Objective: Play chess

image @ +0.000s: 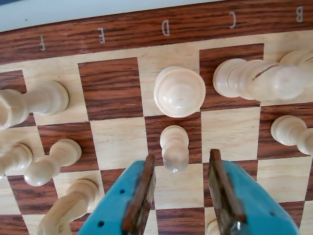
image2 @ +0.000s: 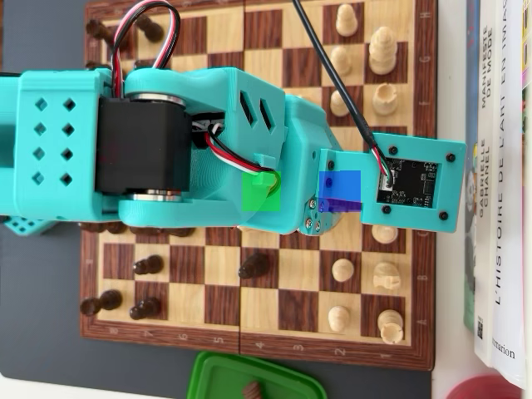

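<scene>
The white pawn stands just ahead of my gripper, whose fingers are apart so I can slide them around it

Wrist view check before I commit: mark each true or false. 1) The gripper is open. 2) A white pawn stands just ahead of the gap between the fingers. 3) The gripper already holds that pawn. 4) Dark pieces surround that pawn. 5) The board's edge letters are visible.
1) True: the gripper has its jaws apart with nothing between them.
2) True: the white pawn stands on a dark square just beyond the fingertips.
3) False: the fingers are clear of it.
4) False: only light pieces show, such as the large piece behind it.
5) True: letters run along the board's border.
</scene>
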Controlling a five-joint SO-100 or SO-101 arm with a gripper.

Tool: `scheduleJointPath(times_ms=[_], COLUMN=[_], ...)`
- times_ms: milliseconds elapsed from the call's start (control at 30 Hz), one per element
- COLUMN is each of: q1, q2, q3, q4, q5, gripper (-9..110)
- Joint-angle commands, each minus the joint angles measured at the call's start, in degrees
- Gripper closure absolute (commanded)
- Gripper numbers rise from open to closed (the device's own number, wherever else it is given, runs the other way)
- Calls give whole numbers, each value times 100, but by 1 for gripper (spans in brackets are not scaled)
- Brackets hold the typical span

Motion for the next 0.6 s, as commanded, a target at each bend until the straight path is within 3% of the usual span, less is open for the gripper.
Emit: scheduleJointPath(times_ms=[0, 567], q1=[53, 88], q2=[-18, -202], q3=[-431, -554], q4=[0, 18], q5=[-62, -70], gripper=[86, 86])
